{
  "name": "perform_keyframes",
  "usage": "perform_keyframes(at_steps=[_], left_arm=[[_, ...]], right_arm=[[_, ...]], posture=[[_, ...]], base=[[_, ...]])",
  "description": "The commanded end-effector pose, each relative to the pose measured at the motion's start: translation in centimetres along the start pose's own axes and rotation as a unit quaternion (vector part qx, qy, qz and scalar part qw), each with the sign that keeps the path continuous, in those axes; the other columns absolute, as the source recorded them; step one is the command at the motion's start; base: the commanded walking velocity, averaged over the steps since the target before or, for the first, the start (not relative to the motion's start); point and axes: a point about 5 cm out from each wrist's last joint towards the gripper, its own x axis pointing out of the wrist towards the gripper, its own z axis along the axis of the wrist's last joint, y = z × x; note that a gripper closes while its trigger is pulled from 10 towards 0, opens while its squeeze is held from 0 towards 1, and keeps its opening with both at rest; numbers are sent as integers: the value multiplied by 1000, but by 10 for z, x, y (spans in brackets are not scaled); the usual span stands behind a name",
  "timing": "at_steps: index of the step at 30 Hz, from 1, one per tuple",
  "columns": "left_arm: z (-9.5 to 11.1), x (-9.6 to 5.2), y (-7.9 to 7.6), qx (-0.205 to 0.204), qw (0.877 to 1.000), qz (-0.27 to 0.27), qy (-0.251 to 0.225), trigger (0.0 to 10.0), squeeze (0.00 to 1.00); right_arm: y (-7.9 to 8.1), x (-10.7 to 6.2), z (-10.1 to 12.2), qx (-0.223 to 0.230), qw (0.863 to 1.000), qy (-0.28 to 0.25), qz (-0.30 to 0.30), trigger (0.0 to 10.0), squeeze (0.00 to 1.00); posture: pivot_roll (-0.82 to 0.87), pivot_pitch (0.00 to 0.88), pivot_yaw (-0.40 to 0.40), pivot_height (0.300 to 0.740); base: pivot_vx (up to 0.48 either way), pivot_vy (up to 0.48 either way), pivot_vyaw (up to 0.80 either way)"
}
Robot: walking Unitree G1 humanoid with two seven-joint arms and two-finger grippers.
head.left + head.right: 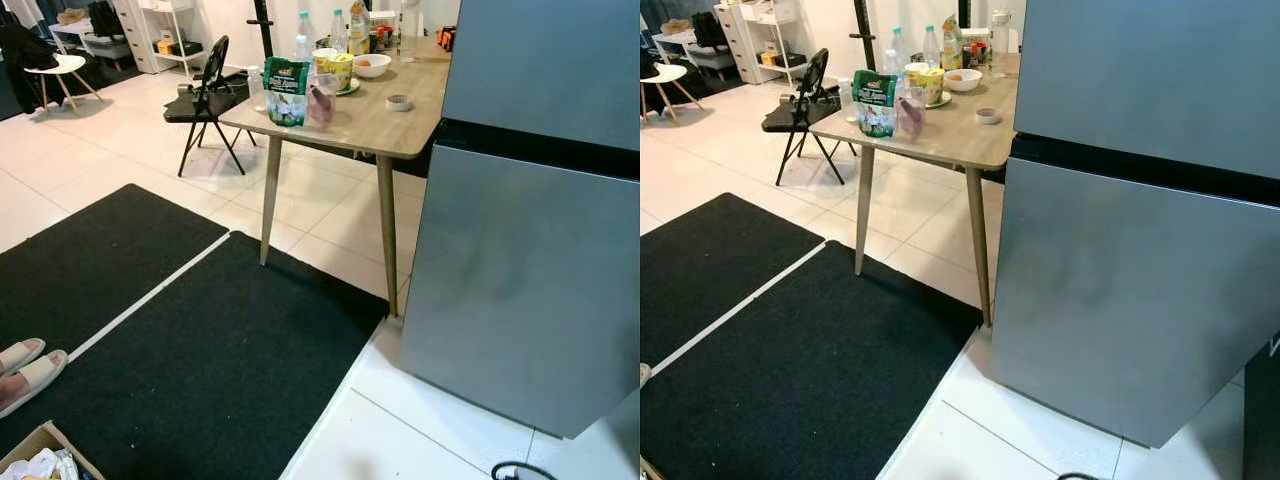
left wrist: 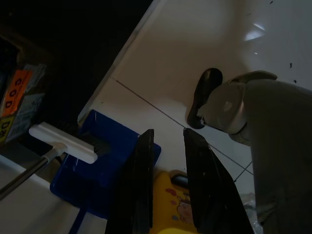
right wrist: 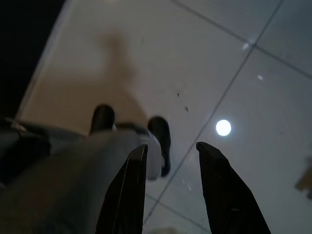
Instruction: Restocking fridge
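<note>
**Fridge shut, groceries on table**

White tiled floor (image 1: 330,215) and two black mats (image 1: 200,350) fill the foreground of a home kitchen-dining room. At far left, a person's feet in pale slippers (image 1: 25,370) rest on a mat, beside the corner of a cardboard box (image 1: 45,458). Further back stand a white chair (image 1: 62,72) and a black folding chair (image 1: 205,95). The wooden table (image 1: 375,125) at centre carries the goods — a green bag (image 1: 286,92), bottles (image 1: 303,35), a white bowl (image 1: 372,65) and a roll of tape (image 1: 399,102). At right, the grey fridge (image 1: 530,260) stands touching the table's edge, both doors closed.

Both arms hang low over the tiles. The left gripper (image 2: 165,161) has its fingers slightly parted and empty, above a blue dustpan (image 2: 105,170) and a yellow item (image 2: 178,207) — the right gripper (image 3: 168,168) has its fingers spread, holding nothing, above the robot's feet (image 3: 158,139).
</note>
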Motion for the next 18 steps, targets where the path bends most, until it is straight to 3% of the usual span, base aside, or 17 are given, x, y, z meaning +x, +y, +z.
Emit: perform_keyframes(at_steps=[1,18], left_arm=[[-7,-3,9,7,1000,8,15,10000,0],[-7,0,-5,-5,1000,-7,13,10000,0]], right_arm=[[2,-1,-10,1,1000,18,-3,10000,0],[-6,0,5,-16,1000,7,-13,10000,0]], posture=[[-33,115,50,740],[-83,82,14,740]], base=[[0,0,0],[0,0,0]])
